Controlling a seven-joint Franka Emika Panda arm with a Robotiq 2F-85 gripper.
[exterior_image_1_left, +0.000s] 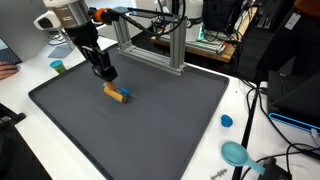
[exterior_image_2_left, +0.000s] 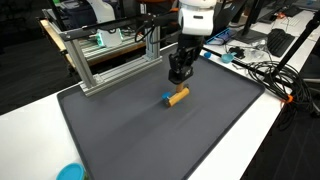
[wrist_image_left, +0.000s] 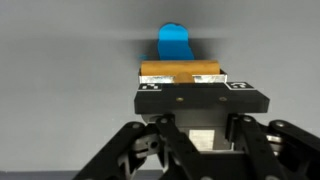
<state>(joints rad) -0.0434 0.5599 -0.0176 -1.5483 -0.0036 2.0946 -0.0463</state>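
Note:
A short orange roller is in my gripper, next to a blue piece (exterior_image_1_left: 126, 98) on the dark grey mat (exterior_image_1_left: 160, 130). It also shows in an exterior view (exterior_image_2_left: 178, 96) and in the wrist view (wrist_image_left: 180, 72), with the blue piece (wrist_image_left: 175, 40) beyond it. My gripper (exterior_image_1_left: 104, 73) hangs over the mat and holds the roller. It also shows in an exterior view (exterior_image_2_left: 179, 74). In the wrist view a black plate with markers (wrist_image_left: 200, 97) hides the fingertips.
An aluminium frame (exterior_image_1_left: 150, 45) stands at the mat's back edge and also shows in an exterior view (exterior_image_2_left: 110, 60). A small blue cap (exterior_image_1_left: 226, 121), a teal round thing (exterior_image_1_left: 236, 153) and a teal cup (exterior_image_1_left: 58, 66) lie off the mat. Cables (exterior_image_2_left: 265, 70) run beside it.

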